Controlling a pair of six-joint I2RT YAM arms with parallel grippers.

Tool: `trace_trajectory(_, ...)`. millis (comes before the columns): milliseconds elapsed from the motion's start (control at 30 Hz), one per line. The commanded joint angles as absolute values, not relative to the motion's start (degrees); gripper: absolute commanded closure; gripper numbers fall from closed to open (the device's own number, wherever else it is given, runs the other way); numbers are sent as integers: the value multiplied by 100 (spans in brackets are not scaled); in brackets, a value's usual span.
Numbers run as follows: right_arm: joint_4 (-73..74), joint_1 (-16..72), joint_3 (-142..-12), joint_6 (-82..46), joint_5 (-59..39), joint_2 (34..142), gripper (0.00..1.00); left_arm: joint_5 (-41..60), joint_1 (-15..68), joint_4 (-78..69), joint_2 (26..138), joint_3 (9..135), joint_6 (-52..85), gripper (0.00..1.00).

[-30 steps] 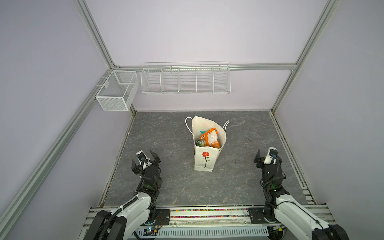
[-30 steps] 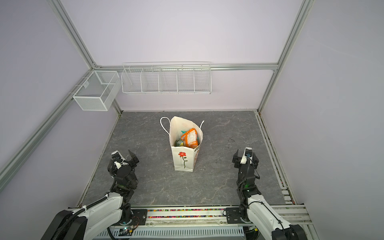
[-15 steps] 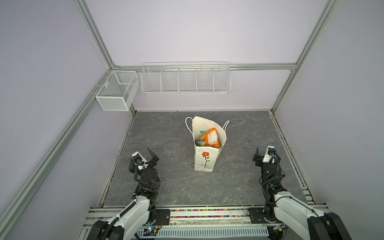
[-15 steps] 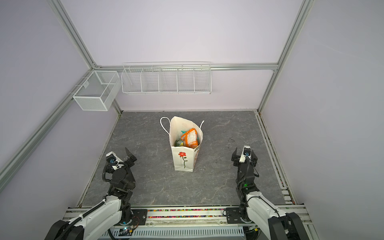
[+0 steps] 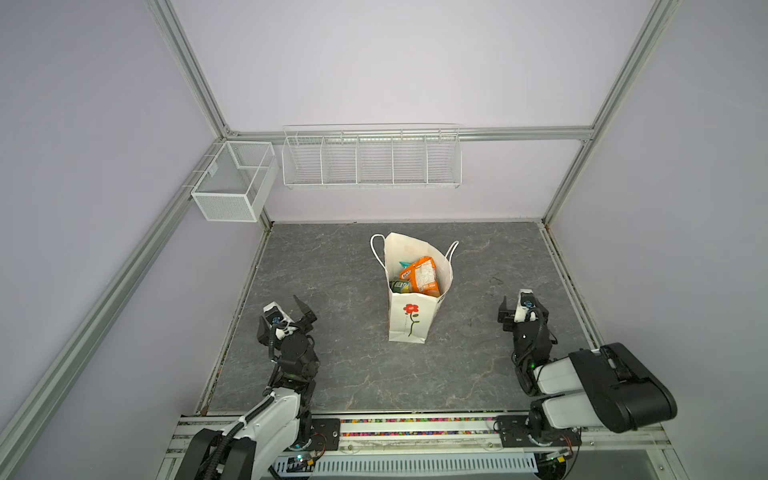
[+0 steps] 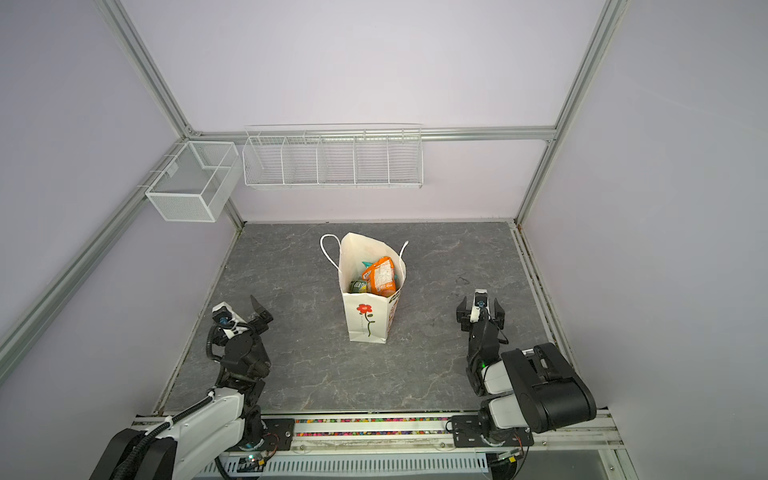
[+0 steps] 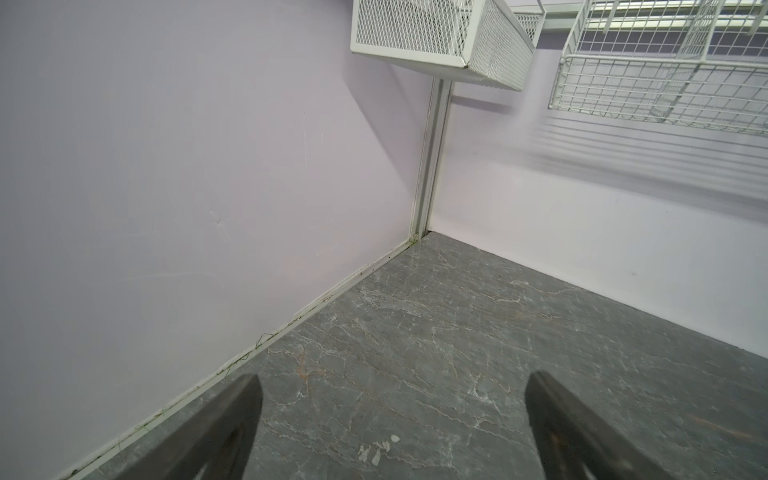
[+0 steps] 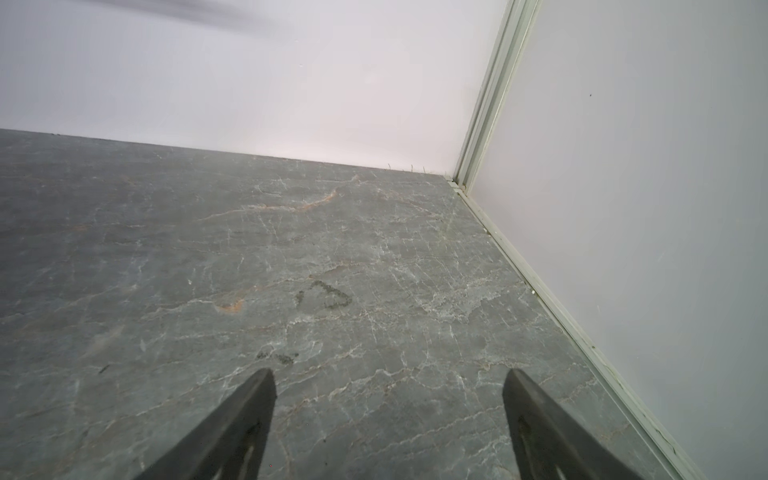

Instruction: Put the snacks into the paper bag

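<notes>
Lilac walls (image 5: 374, 62) and aluminium posts (image 5: 187, 66) close in a grey, marble-veined counter (image 5: 353, 374). We see the bag (image 5: 409, 328) standing upright near the middle of the counter in both top views. Its mouth is open, its flower print faces the arms, and a cord handle (image 5: 376, 249) hangs off each side of the rim.

The snacks (image 5: 417, 278) that we can see sit inside the bag. An orange packet (image 5: 424, 276) lies uppermost, a green packet (image 5: 400, 285) pokes out just beside it on the left, and a teal packet (image 5: 404, 263) shows one corner behind them. We cannot tell what lies deeper.

On the walls above the far left corner hang a mesh box (image 5: 232, 187) and, beside it, a long wire basket (image 5: 372, 162).

We find the left arm (image 5: 291, 353) folded low near the counter's left edge, well apart from the bag. The left jaws are spread wide with nothing between them, aimed toward the far left corner. The left wrist view shows only bare counter between them, with the mesh box and basket up beyond.

We find the right arm (image 5: 530, 340) folded low near the right edge, also well apart from the bag. The right jaws are spread too, gripping nothing. The right wrist view shows bare counter ahead of them, a dark smudge (image 8: 324, 295) on it, and the far right corner.
</notes>
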State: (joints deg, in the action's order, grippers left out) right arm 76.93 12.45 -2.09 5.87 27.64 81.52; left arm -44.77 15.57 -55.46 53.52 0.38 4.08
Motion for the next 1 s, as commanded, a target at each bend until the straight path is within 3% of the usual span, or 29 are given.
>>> trace_trajectory(0,8227,1210,-290,747,2710,8209,11,-4337,1505,-5954,5510,-289,438,1)
trace_trajectory(667,8227,1213,-416,861,2538,8441,11,-4164,1335,-8032,7820,44,269,1)
trace_trajectory(967,8227,1218,-482,894,2489,8570,11,-4143,1304,-8106,8351,303,191,1)
